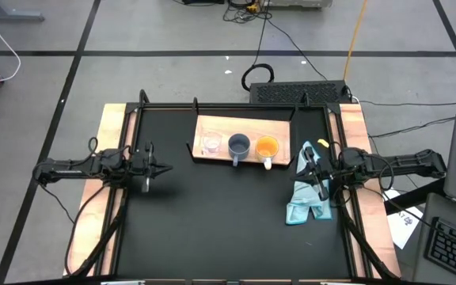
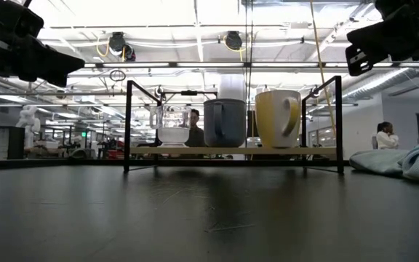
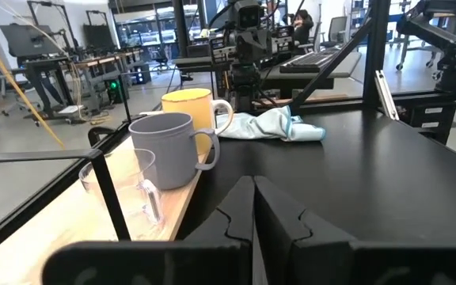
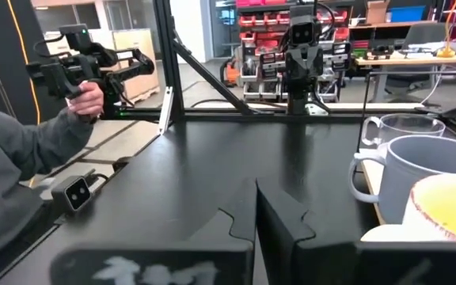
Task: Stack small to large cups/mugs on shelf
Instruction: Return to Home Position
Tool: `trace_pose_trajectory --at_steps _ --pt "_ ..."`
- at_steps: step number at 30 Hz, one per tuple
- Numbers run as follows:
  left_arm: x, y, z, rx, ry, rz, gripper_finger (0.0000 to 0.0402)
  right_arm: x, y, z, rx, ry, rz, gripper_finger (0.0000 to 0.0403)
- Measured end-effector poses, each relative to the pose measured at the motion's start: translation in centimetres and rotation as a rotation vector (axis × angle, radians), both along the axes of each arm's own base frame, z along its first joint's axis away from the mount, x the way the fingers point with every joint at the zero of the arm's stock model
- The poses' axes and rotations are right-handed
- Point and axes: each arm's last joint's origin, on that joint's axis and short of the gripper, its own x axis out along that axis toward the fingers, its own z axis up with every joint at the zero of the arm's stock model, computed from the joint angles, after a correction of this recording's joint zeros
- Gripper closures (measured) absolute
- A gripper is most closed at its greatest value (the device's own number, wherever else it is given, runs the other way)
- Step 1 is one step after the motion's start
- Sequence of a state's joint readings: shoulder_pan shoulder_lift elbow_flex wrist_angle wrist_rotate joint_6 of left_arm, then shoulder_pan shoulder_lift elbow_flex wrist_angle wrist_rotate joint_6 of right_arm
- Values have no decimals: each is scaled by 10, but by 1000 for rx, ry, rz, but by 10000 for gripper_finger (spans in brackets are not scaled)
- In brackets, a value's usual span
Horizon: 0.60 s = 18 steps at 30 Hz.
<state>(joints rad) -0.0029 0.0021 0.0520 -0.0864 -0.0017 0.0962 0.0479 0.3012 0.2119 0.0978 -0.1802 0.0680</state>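
At the black desk (image 1: 212, 222) sides: left tool (image 3: 253, 180) and right tool (image 4: 256, 184), both pinched together, empty. Far centre: rigid light-wood rectangular shelf board (image 1: 279, 127). On it, right to left: orange mug with white handle (image 1: 267, 146), likely heaviest, grip the rim; blue-grey handled mug (image 1: 238, 145), likewise; clear glass cup (image 1: 210, 144), probably light, slippery, fragile.

Clear glass cup (image 1: 210, 144), smooth wooden shelf (image 1: 244, 125), matt black table (image 1: 228, 218).

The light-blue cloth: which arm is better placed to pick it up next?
Right. The right gripper hangs over the light-blue cloth on the right side of the table, fingers shut. The left gripper waits on the opposite side, far from it.
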Motion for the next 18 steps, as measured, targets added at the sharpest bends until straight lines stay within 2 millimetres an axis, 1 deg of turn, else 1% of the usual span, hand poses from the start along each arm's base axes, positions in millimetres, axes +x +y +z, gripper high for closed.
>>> trace_pose_trajectory --at_steps 4,13,18 --pt "0 0 0 1 0 0 385 0 0 0 25 6 -1 403" --pt "0 0 0 -4 0 0 385 0 0 0 18 4 -1 403" --pt "0 0 2 -183 -21 5 385 0 0 0 26 7 -1 403"
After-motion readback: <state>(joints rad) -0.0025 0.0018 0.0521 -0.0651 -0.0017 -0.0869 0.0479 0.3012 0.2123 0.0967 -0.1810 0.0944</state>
